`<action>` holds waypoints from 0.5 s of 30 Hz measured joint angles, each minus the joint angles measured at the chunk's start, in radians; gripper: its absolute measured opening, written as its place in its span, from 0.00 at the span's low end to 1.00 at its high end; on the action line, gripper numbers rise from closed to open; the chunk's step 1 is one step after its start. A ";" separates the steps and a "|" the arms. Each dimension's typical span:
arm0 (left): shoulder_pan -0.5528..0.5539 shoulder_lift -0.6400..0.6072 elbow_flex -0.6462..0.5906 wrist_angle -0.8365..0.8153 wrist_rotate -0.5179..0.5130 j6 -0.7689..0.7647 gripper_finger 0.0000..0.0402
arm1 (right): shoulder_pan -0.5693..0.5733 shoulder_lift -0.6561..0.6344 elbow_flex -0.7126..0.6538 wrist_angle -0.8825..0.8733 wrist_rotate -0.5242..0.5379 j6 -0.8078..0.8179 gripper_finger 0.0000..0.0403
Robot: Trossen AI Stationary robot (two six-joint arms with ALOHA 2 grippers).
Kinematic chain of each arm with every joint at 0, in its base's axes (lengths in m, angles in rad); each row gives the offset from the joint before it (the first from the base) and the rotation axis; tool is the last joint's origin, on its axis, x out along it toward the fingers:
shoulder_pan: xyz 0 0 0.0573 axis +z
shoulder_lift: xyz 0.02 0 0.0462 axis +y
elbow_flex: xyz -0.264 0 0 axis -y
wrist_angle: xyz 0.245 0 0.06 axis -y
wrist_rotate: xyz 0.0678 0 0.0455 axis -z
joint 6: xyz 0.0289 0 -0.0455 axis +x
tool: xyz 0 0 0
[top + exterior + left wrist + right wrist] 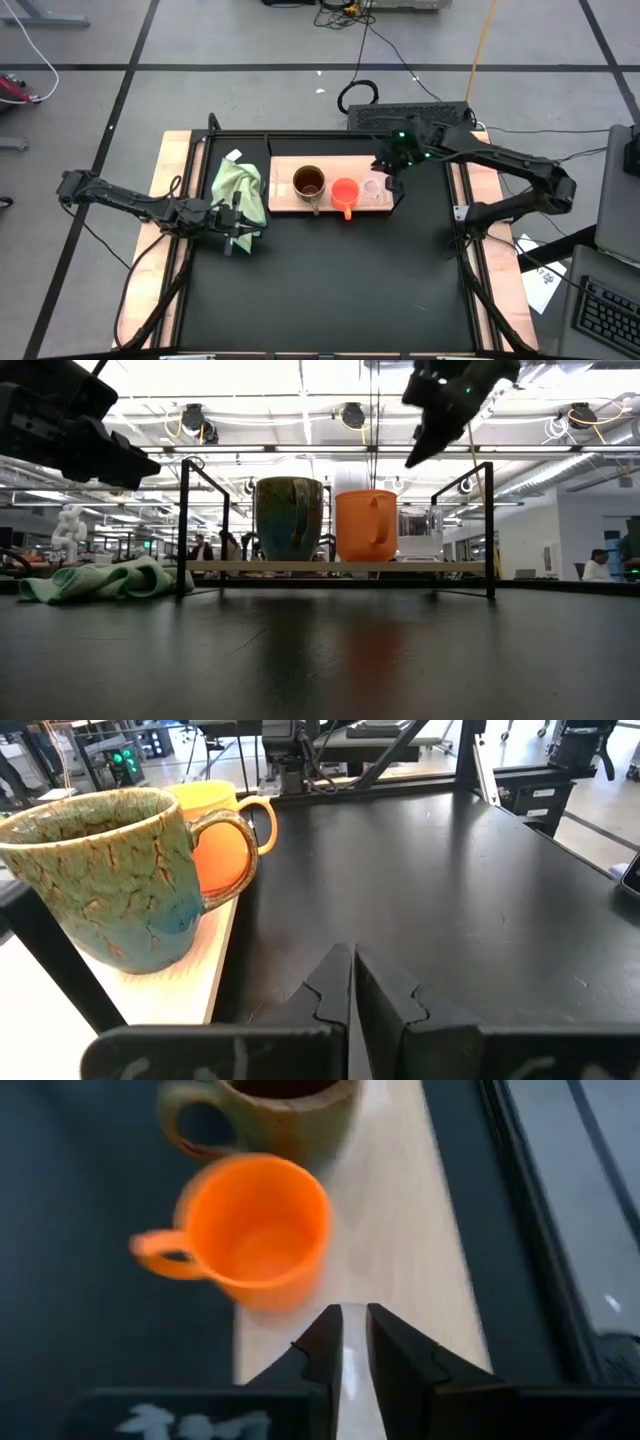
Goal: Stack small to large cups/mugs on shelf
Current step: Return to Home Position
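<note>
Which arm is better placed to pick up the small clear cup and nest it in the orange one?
Right. The right gripper hangs just above the clear cup at the shelf's right end. The left gripper is shut, off the shelf beside the green cloth.

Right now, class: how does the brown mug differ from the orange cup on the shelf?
The brown mug is larger and taller; the orange cup is smaller. The mug has a mottled brown-green crackled glaze; the cup is plain bright orange. The mug stands at the row's end nearer the green cloth; the cup stands in the middle. Both are upright, handled and on the shelf.
</note>
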 joint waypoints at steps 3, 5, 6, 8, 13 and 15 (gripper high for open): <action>0.000 0.000 0.000 0.008 0.000 -0.002 0.05 | 0.012 -0.064 -0.035 0.035 -0.058 0.032 0.05; 0.000 0.000 0.000 0.021 0.000 -0.001 0.05 | 0.029 -0.112 -0.071 0.073 -0.065 0.050 0.01; -0.001 0.000 0.000 0.027 0.000 0.004 0.05 | 0.041 -0.138 -0.093 0.083 -0.077 0.051 0.01; -0.001 -0.002 0.000 0.026 0.000 0.011 0.02 | 0.061 -0.192 -0.140 0.112 -0.079 0.068 0.01; -0.001 -0.003 0.000 0.026 -0.002 0.016 0.01 | 0.112 -0.339 -0.276 0.194 -0.078 0.137 0.00; -0.001 -0.003 0.000 0.026 -0.006 0.016 0.00 | 0.135 -0.396 -0.328 0.224 -0.078 0.164 0.00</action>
